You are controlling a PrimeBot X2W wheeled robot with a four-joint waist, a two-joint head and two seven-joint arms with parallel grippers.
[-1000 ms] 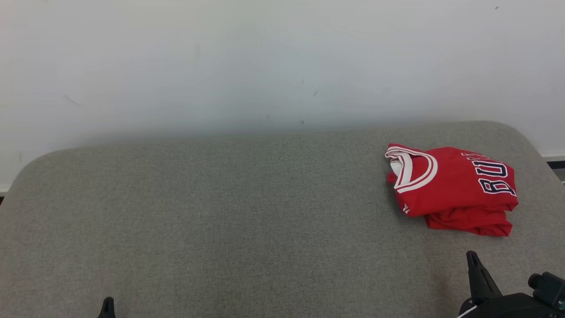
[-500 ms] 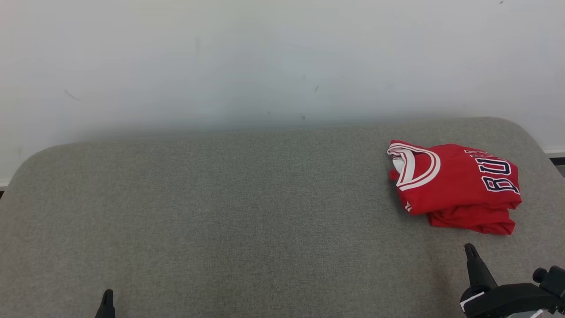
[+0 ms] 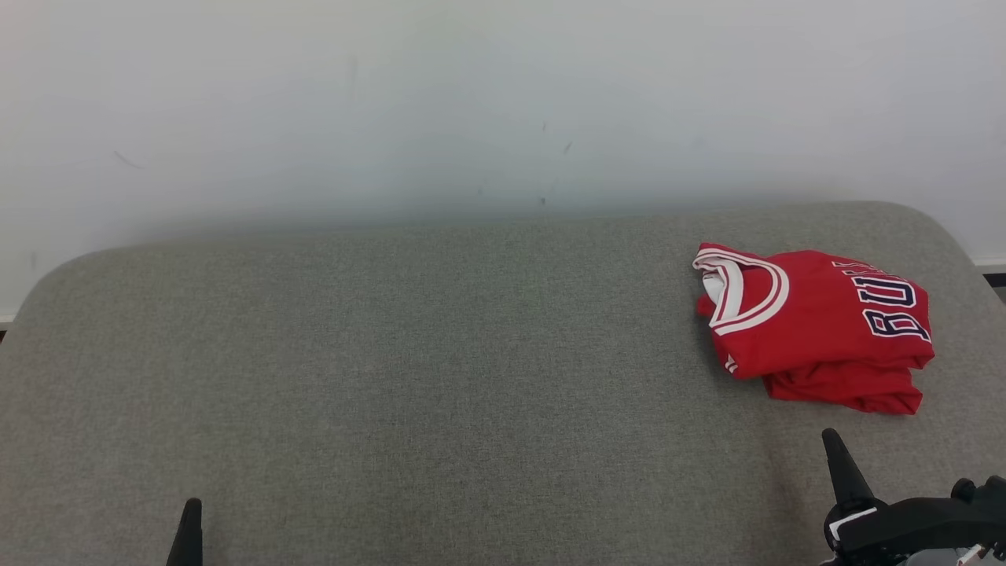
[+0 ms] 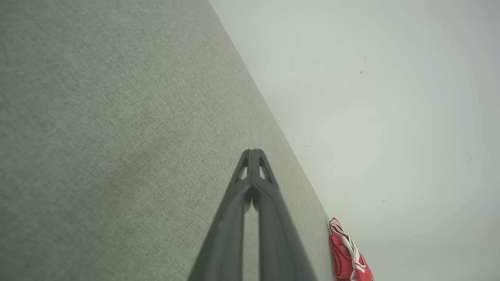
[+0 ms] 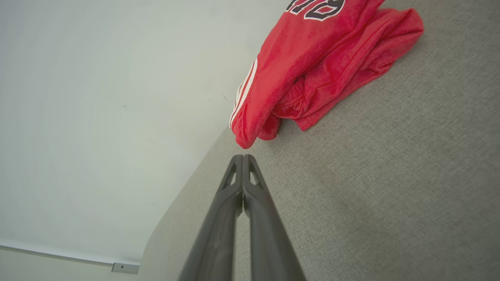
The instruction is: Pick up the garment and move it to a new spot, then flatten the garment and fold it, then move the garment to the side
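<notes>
left gripper (image 3: 191, 511): fingers pressed together, empty, low at near left, pointing toward the wall. right gripper (image 3: 831, 440): likewise closed, empty, tip near but clear of the folded red jersey (image 3: 817, 330) lying far right on the grey upholstered surface (image 3: 432, 377).

Red jersey (image 3: 817, 330), white-trimmed collar, dark lettering, folded in a bundle, far right of the surface

A grey fabric pad (image 3: 440, 377) with rounded far corners carried a folded red garment (image 3: 817, 330), which lay flat on it near the far right corner, short of the edges. The white-trimmed collar faced the pad's middle, and dark letters ran along the right side. Lower layers stuck out unevenly at the near side.
</notes>
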